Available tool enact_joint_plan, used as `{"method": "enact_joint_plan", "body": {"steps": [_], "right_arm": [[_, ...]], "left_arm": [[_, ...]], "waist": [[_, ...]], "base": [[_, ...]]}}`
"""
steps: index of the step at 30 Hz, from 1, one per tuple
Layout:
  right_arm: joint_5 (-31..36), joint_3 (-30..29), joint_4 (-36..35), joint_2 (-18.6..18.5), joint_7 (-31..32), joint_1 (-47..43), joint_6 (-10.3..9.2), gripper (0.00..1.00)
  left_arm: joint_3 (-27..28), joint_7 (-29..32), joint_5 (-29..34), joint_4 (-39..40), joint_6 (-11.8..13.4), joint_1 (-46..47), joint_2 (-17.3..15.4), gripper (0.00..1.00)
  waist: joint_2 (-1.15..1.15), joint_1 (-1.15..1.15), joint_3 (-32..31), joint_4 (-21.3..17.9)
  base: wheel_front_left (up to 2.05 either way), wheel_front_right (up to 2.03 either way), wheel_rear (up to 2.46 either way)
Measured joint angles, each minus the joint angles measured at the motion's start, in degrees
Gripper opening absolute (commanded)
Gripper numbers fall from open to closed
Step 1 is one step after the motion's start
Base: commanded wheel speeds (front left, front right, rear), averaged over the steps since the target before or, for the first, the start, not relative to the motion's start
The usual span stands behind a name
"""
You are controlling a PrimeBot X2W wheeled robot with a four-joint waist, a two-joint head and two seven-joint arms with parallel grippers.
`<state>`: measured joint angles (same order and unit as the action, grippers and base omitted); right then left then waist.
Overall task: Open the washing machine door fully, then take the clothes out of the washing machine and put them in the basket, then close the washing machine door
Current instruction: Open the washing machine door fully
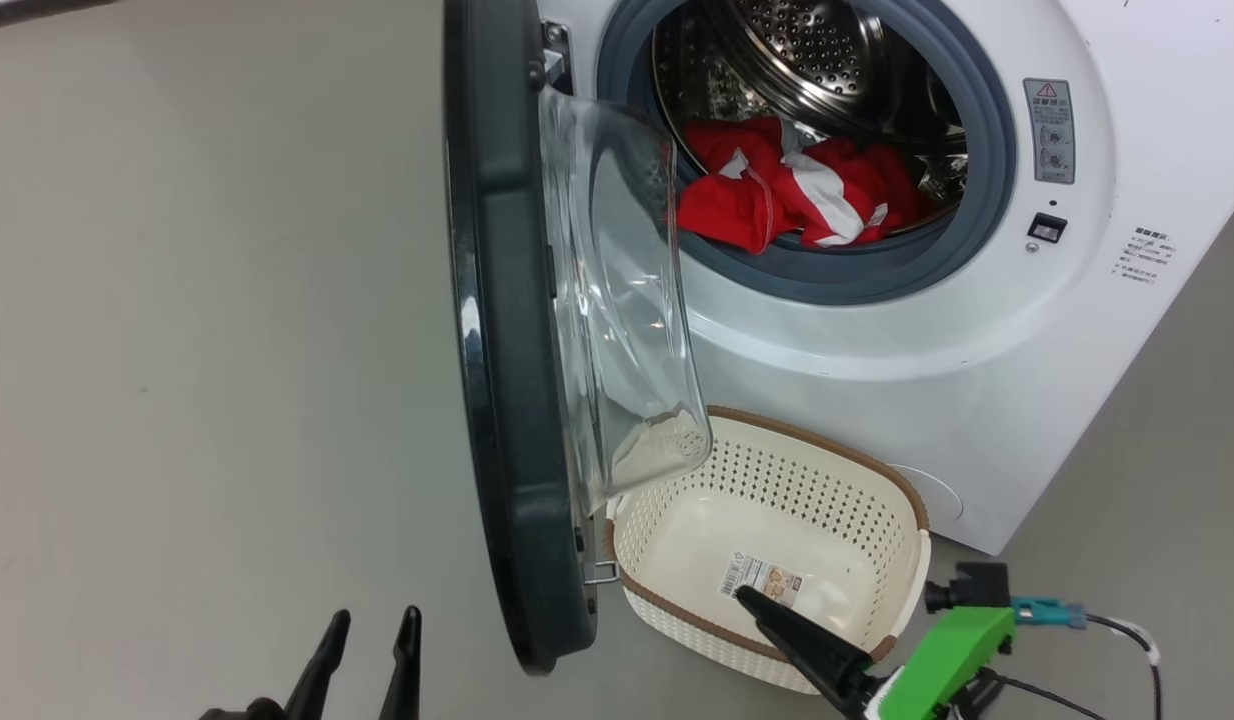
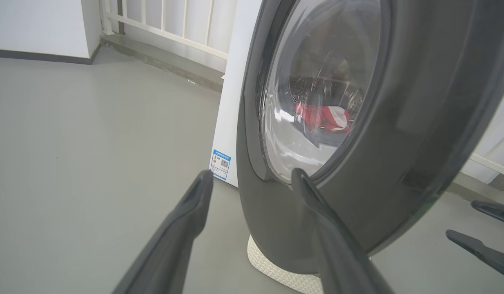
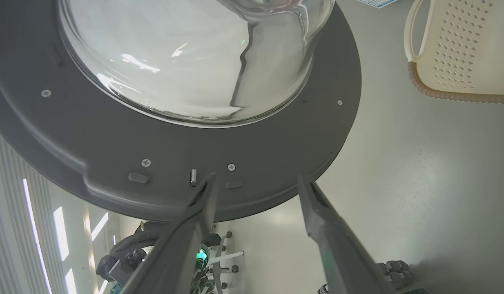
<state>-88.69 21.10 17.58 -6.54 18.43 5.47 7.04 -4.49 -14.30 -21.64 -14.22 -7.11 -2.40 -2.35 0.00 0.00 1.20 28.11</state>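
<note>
With the left claw [image 1: 375, 620] and right claw [image 3: 257, 179] both spread open and empty, nudge the washing machine door [image 1: 507, 400] wider, clear of the basket [image 1: 827, 447], before reaching for the clothes [image 1: 737, 200].

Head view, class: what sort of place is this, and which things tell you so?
Probably a laundry corner, perhaps in a test room: a big white front-loading washing machine stands on a grey floor, red clothes lie in its steel drum, and a cream perforated plastic basket sits before it.

grey floor [image 1: 177, 350], washing machine [image 1: 877, 380], basket [image 1: 777, 470]
</note>
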Motion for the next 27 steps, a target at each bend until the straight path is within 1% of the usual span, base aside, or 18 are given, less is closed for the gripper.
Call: {"method": "enact_joint_plan", "body": {"steps": [3, 6, 11, 18, 22, 24, 27], "right_arm": [[0.1, -0.2, 0.1, -0.5, -1.3, -0.8, 0.00, 1.00], [1.0, -0.5, 0.8, -1.0, -3.9, -1.5, 0.00, 1.00], [6.4, 0.8, 4.9, -3.2, -10.6, -2.8, 0.00, 1.00], [10.9, 5.8, 9.3, -4.6, -20.0, -3.0, 0.00, 1.00], [12.6, 8.2, 10.2, -5.7, -26.1, -2.9, 0.00, 1.00], [15.0, 10.0, 10.7, -6.8, -29.3, -2.8, 0.00, 1.00], [18.2, 11.9, 11.7, -7.9, -31.9, -2.0, 0.00, 1.00]], "left_arm": [[-0.1, 0.0, 0.0, -0.2, 0.0, 0.0, 0.0, 1.00], [-0.2, 0.0, 0.4, -0.5, 0.0, 0.0, 0.0, 1.00], [-0.5, 0.0, 0.4, -0.7, -0.1, 0.0, 0.0, 1.00], [-0.5, 0.0, 0.5, -0.9, -0.1, -0.1, 0.0, 1.00], [-0.5, 0.0, 0.6, -0.9, -0.1, -0.2, -0.1, 1.00], [-0.4, 0.0, 0.6, -0.9, -0.1, -0.5, -0.1, 1.00], [-0.4, 0.0, 0.9, -1.0, -0.1, -1.4, -0.1, 1.00]], "waist": [[0.00, 0.00, -0.1, -0.1], [0.00, 0.00, -0.2, -0.2], [0.00, 0.00, -0.7, -0.4], [0.00, 0.00, -1.5, -0.8], [0.00, 0.00, -1.7, -1.2], [0.00, 0.00, -1.9, -1.4], [0.00, 0.00, -2.1, -1.7]], "base": [[0.00, 0.00, 0.00], [0.00, 0.00, 0.00], [0.00, 0.00, 0.00], [0.00, 0.00, 0.00], [0.00, 0.00, 0.00], [0.00, 0.00, 0.00], [0.00, 0.00, 0.00]]}}
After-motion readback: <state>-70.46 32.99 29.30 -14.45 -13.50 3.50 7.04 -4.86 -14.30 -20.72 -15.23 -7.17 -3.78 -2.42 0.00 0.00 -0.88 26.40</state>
